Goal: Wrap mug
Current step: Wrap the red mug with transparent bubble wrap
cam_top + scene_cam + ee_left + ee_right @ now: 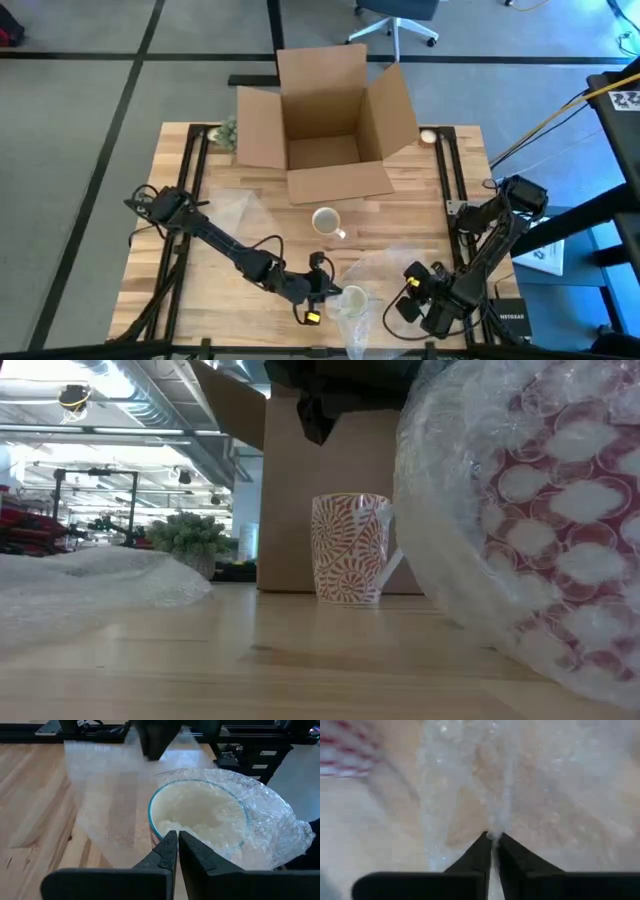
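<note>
1. Nearest you, at the table's front edge, sits a red-and-white patterned mug already bundled in clear bubble wrap (352, 303); in the low view it fills the right side (540, 520), and the left wrist view looks into its open mouth (200, 815).
2. Your left gripper (322, 290) is at that wrapped mug's rim, its fingers (167, 847) pressed together. Whether they pinch the rim or the wrap, you cannot tell.
3. Your right gripper (410, 300) is just to the right of the bundle, its fingers (482, 847) closed on a fold of the clear bubble wrap sheet (500, 785), which spreads over the pale wooden table (180, 280).
4. Farther in, near the table's middle, a second red-and-white swirl-patterned ceramic mug (326, 221) stands upright and bare, handle to the right in the low view (350, 547).
5. A loose piece of bubble wrap (235, 210) lies left of that mug.
6. Behind it, an open brown cardboard box (325, 120) stands with its flaps spread.
7. At the far left corner sits a small green plant (185, 532).
</note>
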Controlling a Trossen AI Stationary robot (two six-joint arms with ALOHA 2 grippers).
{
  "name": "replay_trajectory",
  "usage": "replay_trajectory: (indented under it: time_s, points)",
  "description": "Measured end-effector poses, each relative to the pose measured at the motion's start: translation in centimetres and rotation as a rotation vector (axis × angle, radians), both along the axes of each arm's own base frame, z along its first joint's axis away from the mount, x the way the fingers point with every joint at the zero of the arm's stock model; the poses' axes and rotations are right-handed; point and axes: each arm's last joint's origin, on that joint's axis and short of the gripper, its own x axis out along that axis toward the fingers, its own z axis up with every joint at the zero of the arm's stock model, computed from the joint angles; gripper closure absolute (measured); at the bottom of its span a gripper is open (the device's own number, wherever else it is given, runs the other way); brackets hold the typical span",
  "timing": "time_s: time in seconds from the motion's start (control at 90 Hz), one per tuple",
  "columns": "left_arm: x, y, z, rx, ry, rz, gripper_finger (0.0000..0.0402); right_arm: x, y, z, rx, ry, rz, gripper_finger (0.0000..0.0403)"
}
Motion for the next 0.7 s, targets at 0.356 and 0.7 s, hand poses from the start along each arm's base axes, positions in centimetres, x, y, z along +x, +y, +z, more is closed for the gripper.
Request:
replay_trajectory:
  time_s: [0.356,0.7]
  points:
    - [0.1,0.1,0.0,-0.023,-0.002,0.012,0.0401,3.8,1.6,5.7,-0.141,-0.362,0.179,0.0400]
    - [0.1,0.3,0.0,-0.020,0.005,0.018,0.0401,10.2,1.4,3.2,-0.135,-0.373,0.373,0.0402]
